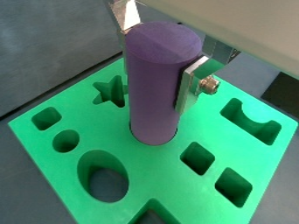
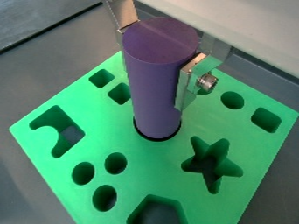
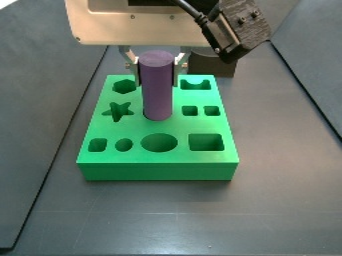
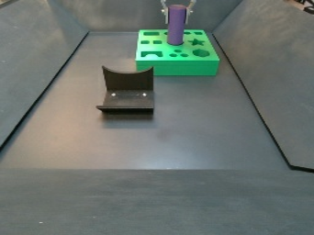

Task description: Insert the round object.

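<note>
The round object, a tall matte purple cylinder (image 1: 158,83), stands upright in the middle of the green block (image 1: 271,179). Its lower end sits in the block's middle round hole, which shows as a dark ring at its base in a wrist view (image 2: 156,131). My gripper (image 1: 158,61) is shut on the cylinder's upper part, one silver finger (image 1: 193,83) on each side. Both side views show the cylinder (image 3: 158,85) (image 4: 177,26) standing up out of the block (image 3: 160,172) under the gripper (image 3: 158,55).
The block has other openings around the cylinder: a star (image 2: 211,157), an arch (image 1: 251,122), an oval (image 1: 103,171) and square holes (image 1: 198,157). The dark fixture (image 4: 127,90) stands on the floor nearer the front. Dark walls enclose the floor.
</note>
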